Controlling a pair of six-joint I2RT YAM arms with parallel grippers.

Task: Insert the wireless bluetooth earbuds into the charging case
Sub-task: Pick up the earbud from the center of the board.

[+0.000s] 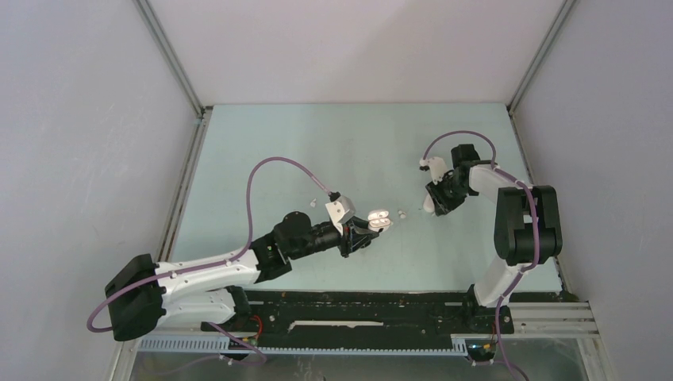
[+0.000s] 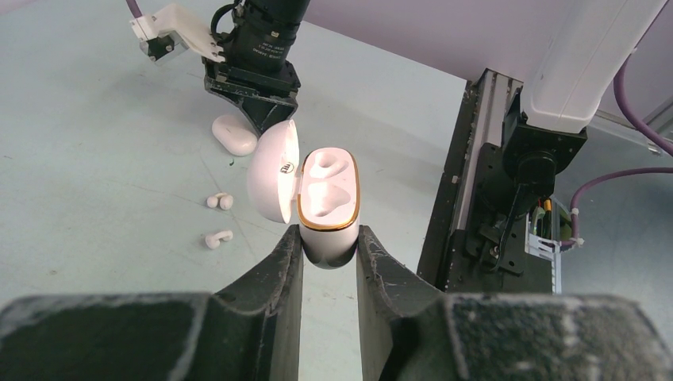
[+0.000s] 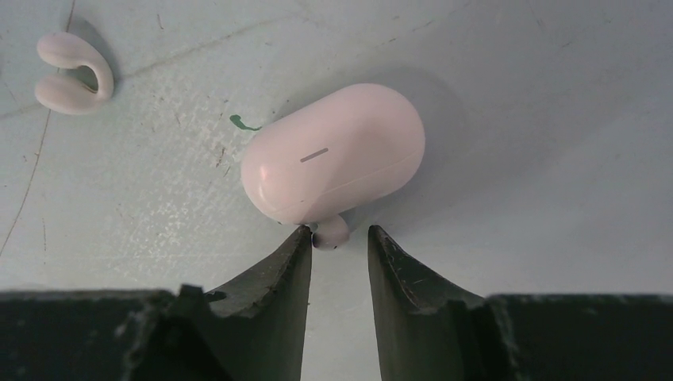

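My left gripper (image 2: pixel 329 252) is shut on the base of an open white charging case (image 2: pixel 328 208) with a gold rim; its lid (image 2: pixel 273 170) is swung to the left and both pockets look empty. The same case (image 1: pixel 379 219) shows mid-table in the top view. My right gripper (image 3: pixel 336 235) is low over the table with its jaws slightly apart. A small white earbud (image 3: pixel 331 232) lies between the fingertips, touching the left finger, with a gap to the right one. Two more white earbuds (image 2: pixel 220 201) (image 2: pixel 217 237) lie loose on the table.
A second, closed pinkish-white case (image 3: pixel 333 155) lies on the table right in front of the right fingertips, also seen under the right gripper (image 2: pixel 254 95). A clip-shaped earbud (image 3: pixel 71 75) lies to its left. The arms' base rail (image 2: pixel 468 175) runs along the near edge.
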